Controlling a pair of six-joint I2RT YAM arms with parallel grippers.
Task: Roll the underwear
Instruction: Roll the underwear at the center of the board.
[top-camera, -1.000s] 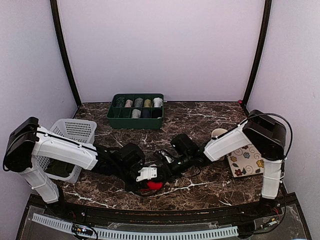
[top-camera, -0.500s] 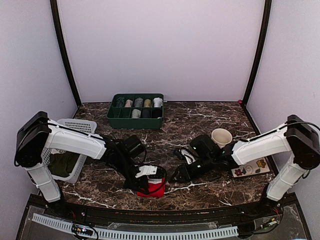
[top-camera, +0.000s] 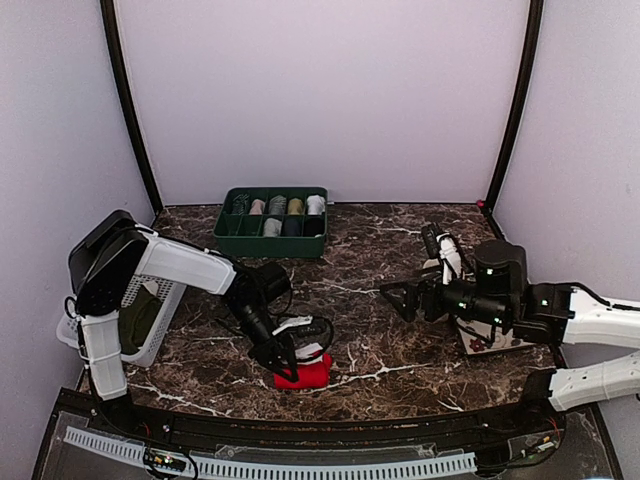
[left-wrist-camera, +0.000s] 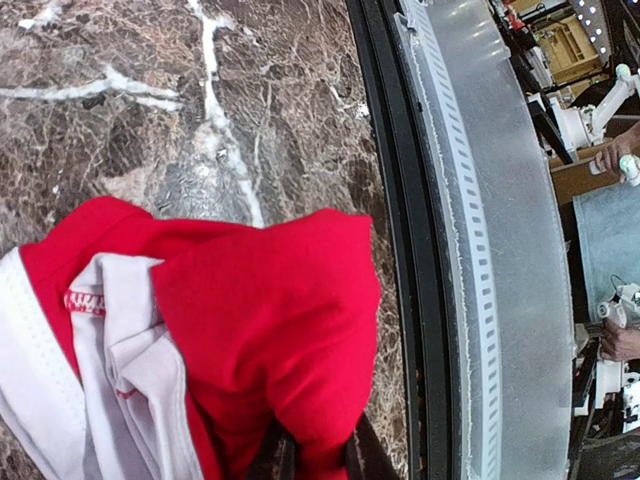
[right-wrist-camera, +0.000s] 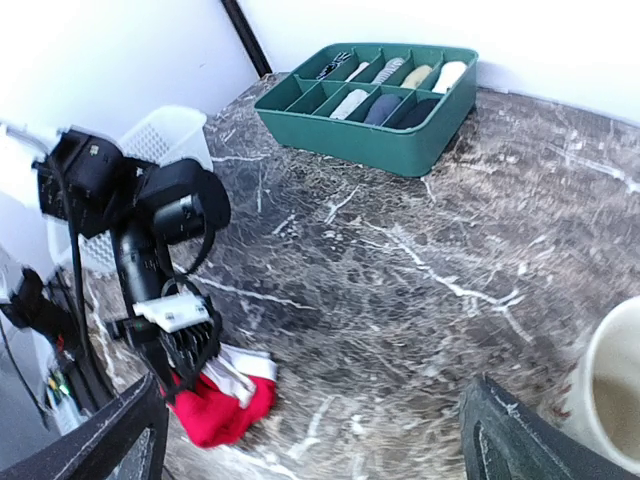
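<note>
**Pinching a red bundle at the near edge**

Bunched into a loose, half-made lump, the underwear (top-camera: 305, 373) lies on the table (top-camera: 400, 230) close to its near edge, red cloth outermost and the white waistband trim spilling from one side. The left pincer (top-camera: 293, 352) comes down on it from above and is closed on a fold of the red fabric. In the left wrist view its dark tips nip the cloth at the bottom of the frame, probably to keep the turns made so far from springing loose.

The right pincer (top-camera: 398, 296) hangs well apart on the right side, above bare marble near the cup (right-wrist-camera: 610, 390). Its fingers are spread wide and hold nothing. Kept out there, it leaves the left arm room over the bundle.

The roll looks unfinished, lumpy rather than a tight cylinder like the garments slotted in the green tray (top-camera: 272, 222) at the far side. The next move likely calls for tucking the trailing white edge under.
</note>
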